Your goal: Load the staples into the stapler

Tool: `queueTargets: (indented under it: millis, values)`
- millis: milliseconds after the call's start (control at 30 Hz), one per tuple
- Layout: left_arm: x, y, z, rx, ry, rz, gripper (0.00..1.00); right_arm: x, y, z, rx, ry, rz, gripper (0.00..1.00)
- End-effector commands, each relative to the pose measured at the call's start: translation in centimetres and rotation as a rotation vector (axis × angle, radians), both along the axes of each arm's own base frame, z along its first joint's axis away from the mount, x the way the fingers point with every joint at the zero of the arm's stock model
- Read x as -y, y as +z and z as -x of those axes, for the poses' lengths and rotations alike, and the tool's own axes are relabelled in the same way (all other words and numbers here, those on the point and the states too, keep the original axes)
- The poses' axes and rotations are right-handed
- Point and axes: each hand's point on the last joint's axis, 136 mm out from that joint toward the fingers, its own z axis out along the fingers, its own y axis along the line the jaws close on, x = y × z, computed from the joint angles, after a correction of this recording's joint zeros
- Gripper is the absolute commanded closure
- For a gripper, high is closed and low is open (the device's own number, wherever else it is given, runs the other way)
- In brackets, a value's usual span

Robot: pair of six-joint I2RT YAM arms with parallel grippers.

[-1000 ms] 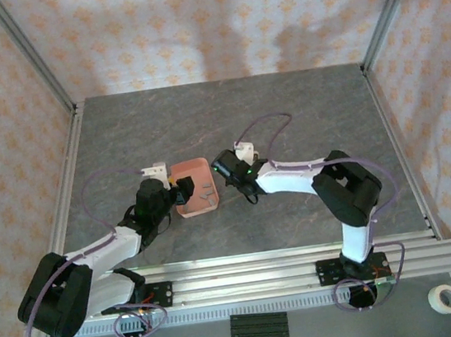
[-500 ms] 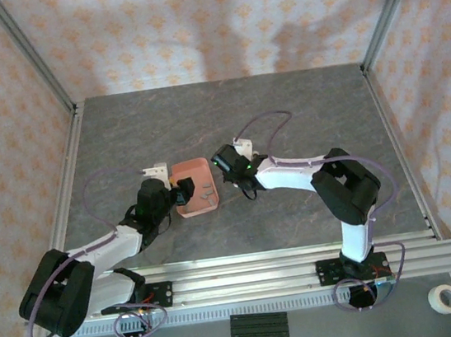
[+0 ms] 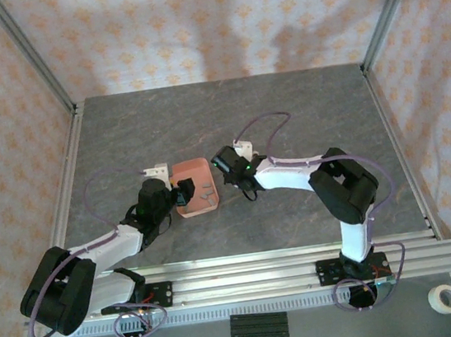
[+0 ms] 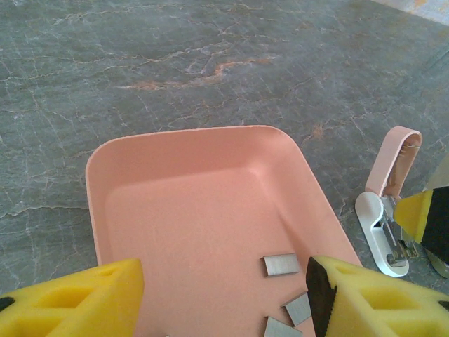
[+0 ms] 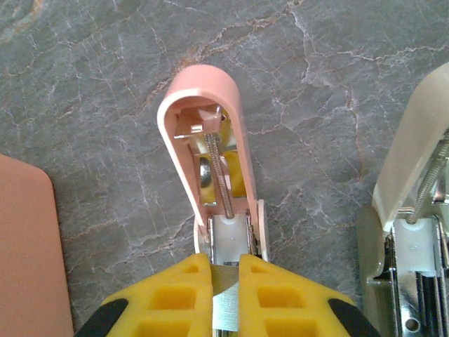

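The stapler [image 5: 223, 189] lies open on the grey table, its pale pink lid swung up and its white body and metal channel bared. My right gripper [image 5: 224, 263] is shut on a grey strip of staples [image 5: 224, 298], whose front end sits at the mouth of the stapler's channel. From the left wrist the same stapler [image 4: 390, 210] shows just right of the tray. Loose staples [image 4: 281, 265] lie in the salmon-pink tray [image 4: 175, 210]. My left gripper [image 4: 224, 295] hangs open over the tray with nothing between its fingers. From above, the left gripper [image 3: 182, 192] and right gripper [image 3: 227, 168] flank the tray [image 3: 189, 177].
A second pale cream hinged piece with a spring and metal channel [image 5: 410, 232] lies close to the right of the stapler. Aluminium rails [image 3: 256, 272] run along the table's near edge, and patterned walls close in the other three sides.
The right gripper has edged slightly toward the far side of the table. The left gripper has stayed over the tray.
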Motion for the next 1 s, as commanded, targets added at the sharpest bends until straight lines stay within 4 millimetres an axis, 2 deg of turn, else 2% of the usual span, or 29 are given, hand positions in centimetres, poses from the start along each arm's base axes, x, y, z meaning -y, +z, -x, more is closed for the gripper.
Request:
queueTargets:
  millis: [0, 433, 800, 967]
  values:
    - [0.5, 1.3, -0.6, 0.039, 0.0, 0.026, 0.36, 0.7, -0.7, 0.2, -0.02, -0.008, 0.045, 0.88]
    - [0.4, 1.2, -0.5, 0.036, 0.0, 0.021, 0.36, 0.7, -0.5, 0.6, -0.027, 0.011, 0.093, 0.88]
    - [0.4, 1.5, -0.3, 0.047, -0.005, 0.022, 0.36, -0.1, 3.0, 0.3, 0.061, 0.088, 0.06, 0.88]
    - [0.2, 1.6, -0.3, 0.05, 0.0, 0.02, 0.36, 0.3, 2.8, 0.5, 0.054, 0.124, 0.076, 0.88]
